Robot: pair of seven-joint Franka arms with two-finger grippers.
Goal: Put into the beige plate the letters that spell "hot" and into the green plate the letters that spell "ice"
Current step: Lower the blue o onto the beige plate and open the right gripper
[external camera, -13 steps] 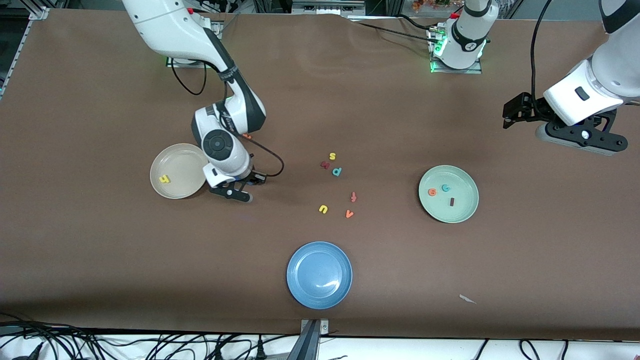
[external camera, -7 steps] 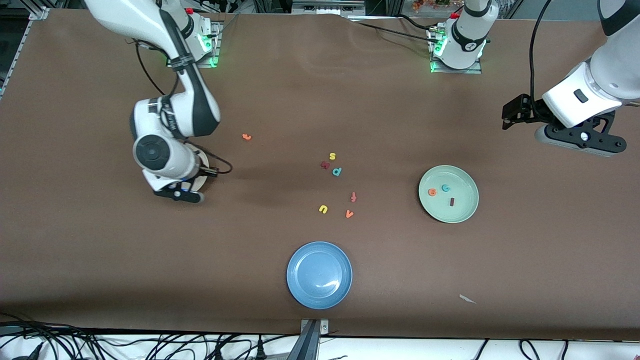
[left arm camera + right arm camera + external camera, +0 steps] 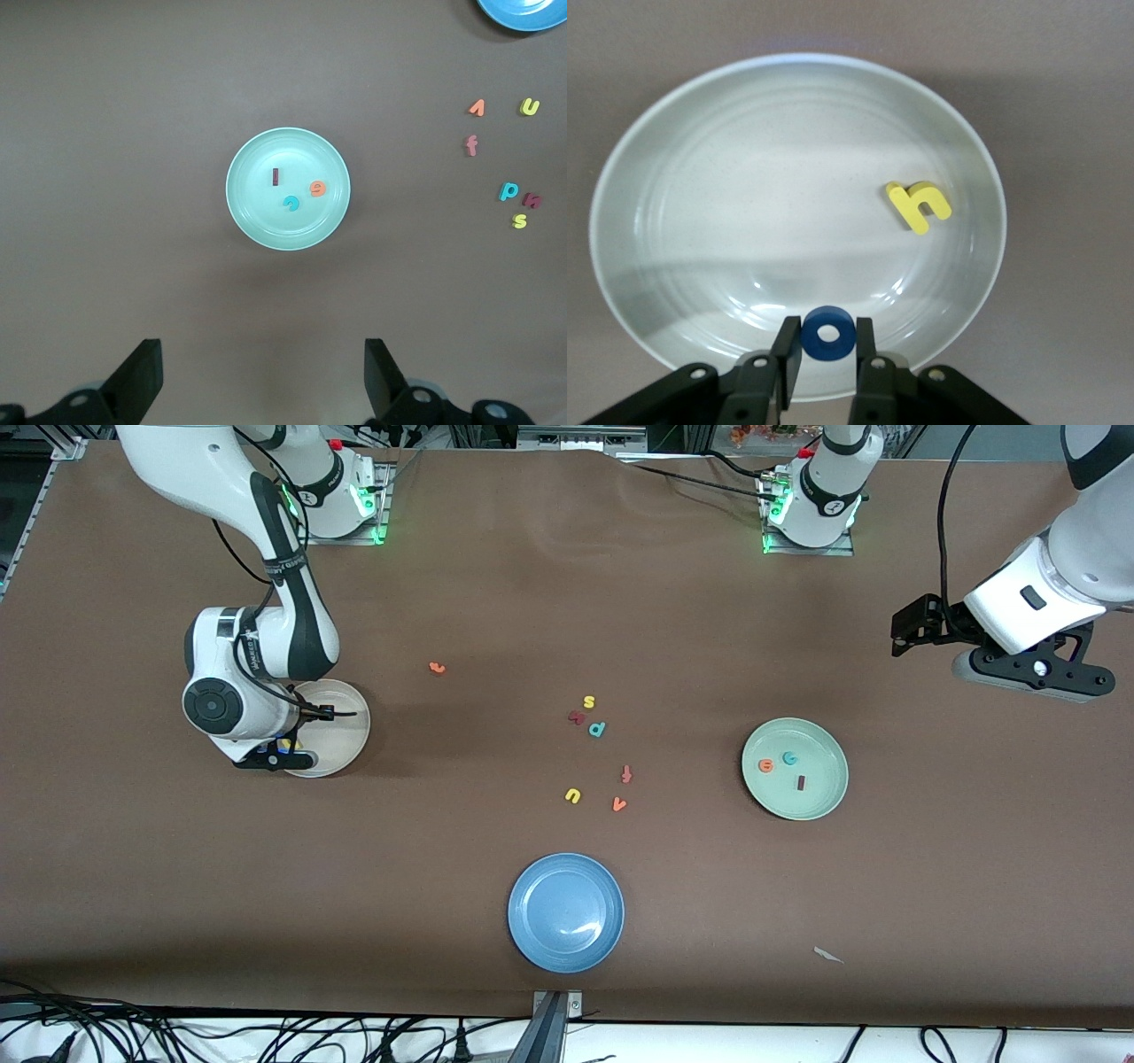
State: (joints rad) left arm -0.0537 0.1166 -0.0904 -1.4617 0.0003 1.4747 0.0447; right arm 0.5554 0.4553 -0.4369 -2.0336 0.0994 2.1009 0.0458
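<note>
The right pincer (image 3: pixel 827 356) hangs over the beige plate (image 3: pixel 341 726) at the right arm's end of the table (image 3: pixel 567 602), its fingers (image 3: pixel 787 354) set on either side of the blue o (image 3: pixel 827 334), touching it edge-on. The yellow h (image 3: pixel 919 205) lies flat inside that plate. The pink f (image 3: pixel 626 774) rests on the table near the middle, close to the orange v (image 3: pixel 619 804) and the yellow u (image 3: pixel 573 795), and nearer to the front camera than the teal p (image 3: pixel 597 729) and the yellow s (image 3: pixel 588 702). The green plate (image 3: pixel 257 221), toward the left arm's end, holds the dark red i (image 3: pixel 276 177), the teal c (image 3: pixel 291 204) and the orange e (image 3: pixel 317 189). The left pincer (image 3: pixel 261 381) waits high over the table with its fingers spread wide, holding nothing. The blue plate (image 3: pixel 532 939) sits nearest the front camera.
</note>
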